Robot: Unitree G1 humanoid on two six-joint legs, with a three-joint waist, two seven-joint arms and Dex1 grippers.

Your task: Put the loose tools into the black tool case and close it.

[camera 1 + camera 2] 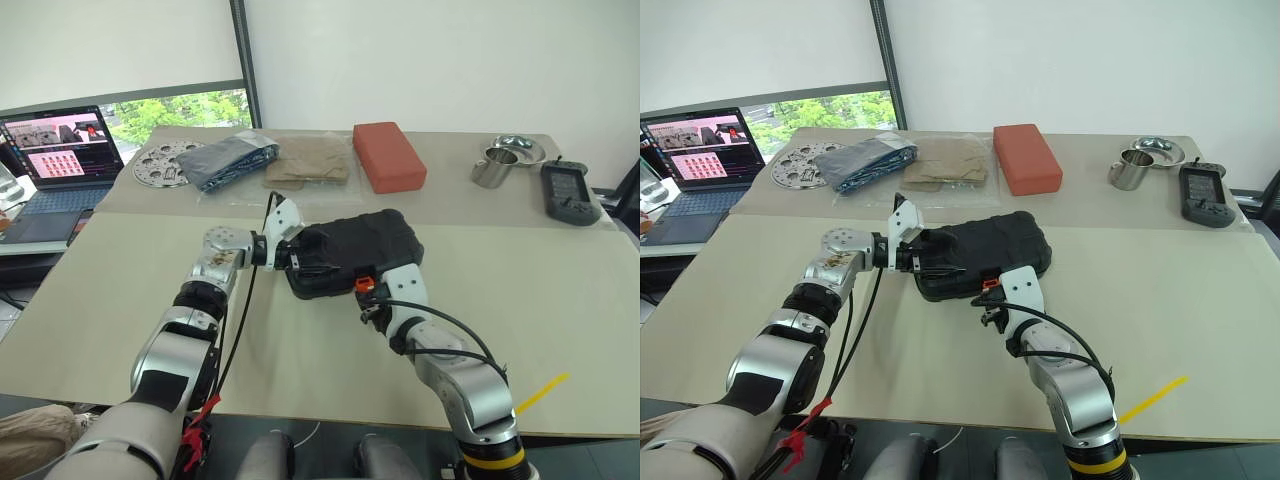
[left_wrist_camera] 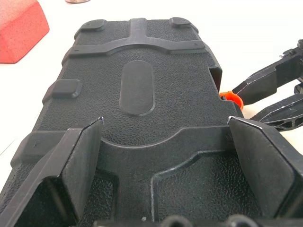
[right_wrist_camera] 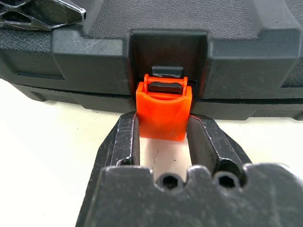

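Right wrist view | right gripper (image 3: pixel 162 142) clamped on case (image 3: pixel 142 52) latch (image 3: pixel 163 113) | left gripper (image 2: pixel 165 156) fingers wide apart over case lid

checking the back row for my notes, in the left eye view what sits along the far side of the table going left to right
laptop → perforated metal disc → dark blue bag → brown paper bag → red block → metal cup → metal bowl → black handheld controller
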